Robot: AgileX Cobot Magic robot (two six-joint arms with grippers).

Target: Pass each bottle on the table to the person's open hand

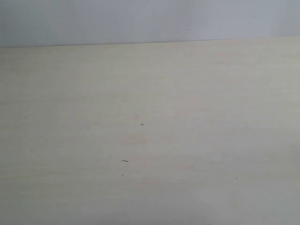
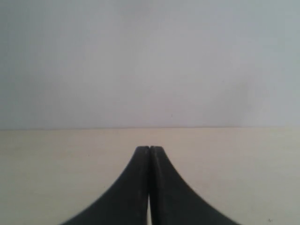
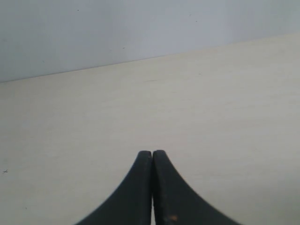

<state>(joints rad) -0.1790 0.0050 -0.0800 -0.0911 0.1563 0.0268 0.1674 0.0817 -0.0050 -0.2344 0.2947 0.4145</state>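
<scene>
No bottle shows in any view, and no person's hand either. The pale beige table [image 1: 187, 117] fills the exterior view, bare but for a few tiny dark specks [image 1: 142, 124]. Neither arm appears in that view. In the left wrist view my left gripper [image 2: 149, 149] is shut, its black fingertips pressed together with nothing between them, over the table [image 2: 56, 173]. My right gripper [image 3: 152, 153] is likewise shut on nothing, above the table [image 3: 211, 103].
A plain pale grey wall [image 1: 140, 18] rises behind the table's far edge [image 1: 150, 42]. The same wall [image 2: 150, 61] fills the upper half of the left wrist view.
</scene>
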